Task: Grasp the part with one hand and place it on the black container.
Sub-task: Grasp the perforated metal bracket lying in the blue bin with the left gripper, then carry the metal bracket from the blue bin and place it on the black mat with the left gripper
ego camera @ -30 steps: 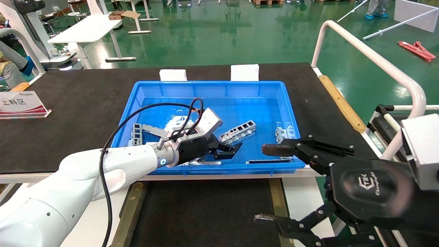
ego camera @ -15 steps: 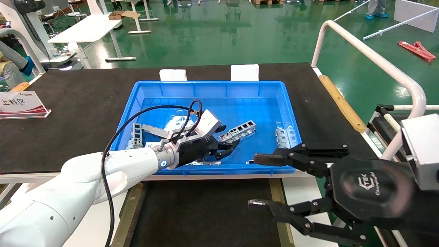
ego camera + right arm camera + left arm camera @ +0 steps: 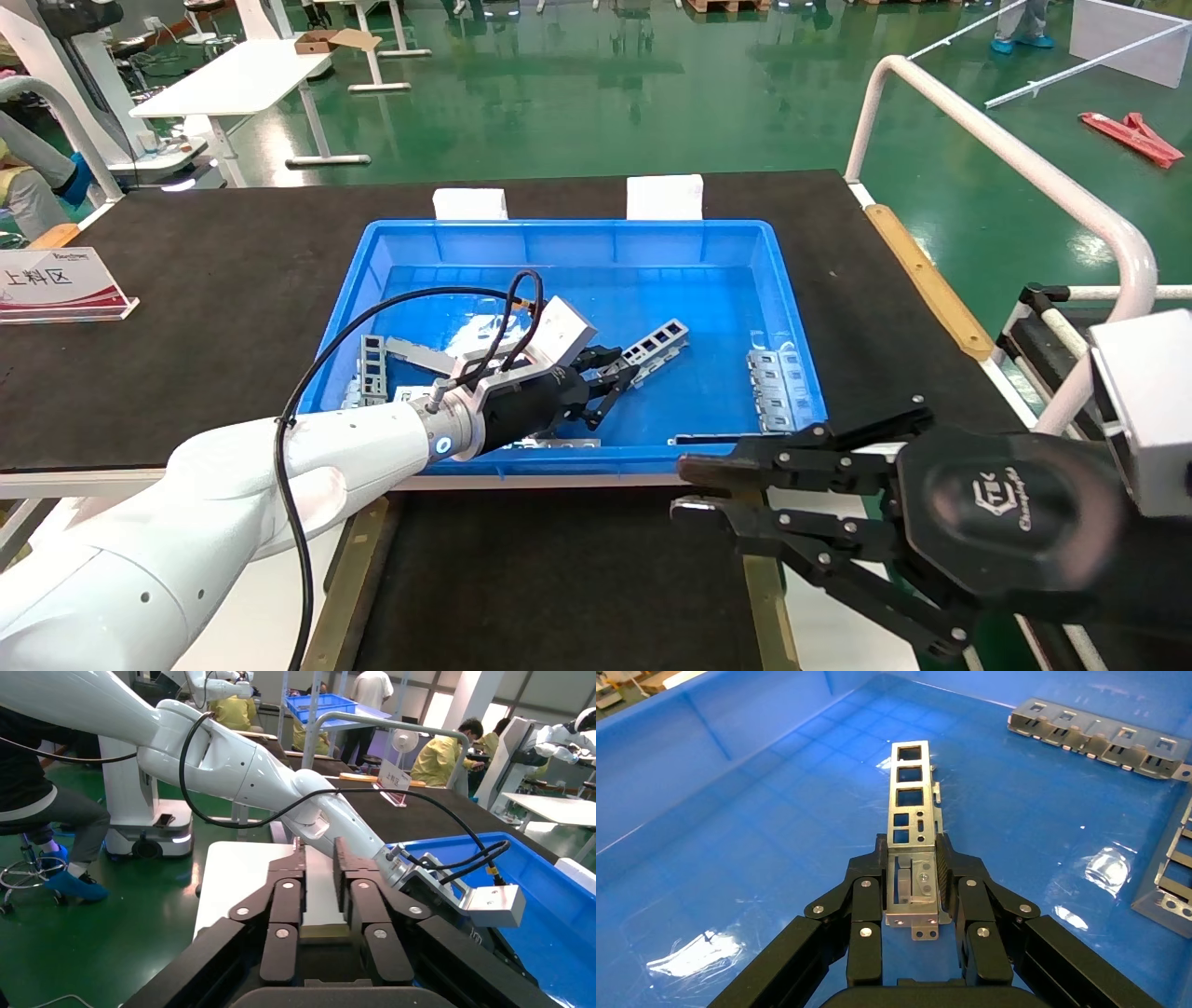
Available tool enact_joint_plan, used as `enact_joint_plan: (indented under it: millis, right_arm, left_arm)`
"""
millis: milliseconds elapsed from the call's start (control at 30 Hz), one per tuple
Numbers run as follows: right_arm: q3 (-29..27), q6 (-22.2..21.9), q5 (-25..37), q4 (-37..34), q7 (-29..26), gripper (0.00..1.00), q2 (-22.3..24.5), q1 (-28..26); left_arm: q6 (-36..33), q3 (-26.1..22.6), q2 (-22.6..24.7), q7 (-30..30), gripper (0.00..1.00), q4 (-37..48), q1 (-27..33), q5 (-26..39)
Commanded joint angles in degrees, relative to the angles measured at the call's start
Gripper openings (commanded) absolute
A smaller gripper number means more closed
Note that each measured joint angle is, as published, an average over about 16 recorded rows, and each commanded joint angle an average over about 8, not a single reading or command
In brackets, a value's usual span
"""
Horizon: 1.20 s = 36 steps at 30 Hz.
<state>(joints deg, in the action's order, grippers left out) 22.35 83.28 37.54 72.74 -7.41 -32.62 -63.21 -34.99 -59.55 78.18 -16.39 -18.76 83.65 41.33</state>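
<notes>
The part (image 3: 656,340), a slim silvery channel bar with a row of window cutouts, is gripped at its near end by my left gripper (image 3: 619,375) inside the blue bin (image 3: 577,228). In the left wrist view the part (image 3: 910,790) sticks out forward between the shut fingers of the left gripper (image 3: 912,850), over the bin floor. The black container (image 3: 559,578), with tan rails, lies in front of the bin. My right gripper (image 3: 684,486) hovers at its right rail, fingers drawn together and empty; it also shows in the right wrist view (image 3: 320,850).
More metal pieces lie in the bin: a ladder-like bar (image 3: 372,363) at the left, tabbed plates (image 3: 773,377) at the right, a grey strip (image 3: 717,436) by the front wall. A sign (image 3: 56,280) stands at the far left. A white railing (image 3: 1006,149) runs along the right.
The left gripper has closed on the part. The right gripper's fingers have closed from wide open and it has stayed at the same height.
</notes>
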Motion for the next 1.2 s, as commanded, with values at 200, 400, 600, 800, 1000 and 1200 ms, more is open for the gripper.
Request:
enact_joint_plan:
  millis: [200,400,600,800,1000,1200]
  right_arm:
    - [0.0,0.0,0.0,0.0,0.0,0.00,0.0,0.0]
    - [0.0,0.0,0.0,0.0,0.0,0.00,0.0,0.0]
    - [0.0,0.0,0.0,0.0,0.0,0.00,0.0,0.0]
    - [0.0,0.0,0.0,0.0,0.0,0.00,0.0,0.0]
    - [0.0,0.0,0.0,0.0,0.0,0.00,0.0,0.0]
    - [0.0,0.0,0.0,0.0,0.0,0.00,0.0,0.0]
  left_arm:
    - [0.8,-0.3,0.0,-1.2,0.00,0.2,0.7,-3.0]
    - [3.1,-0.4,0.0,-1.7,0.00,-0.2,1.8,-5.6]
    - [-0.2,-0.2,-0.8,-2.0,0.00,-1.4,2.7,-8.3]
    - [-11.1,0.7,-3.1,-4.2,0.00,-1.8,2.9,-10.6]
    - [-26.4,2.2,-6.4,-7.1,0.00,-2.2,2.1,-13.2]
    - [-36.7,2.4,-9.3,-7.7,0.00,-1.9,0.7,-14.3]
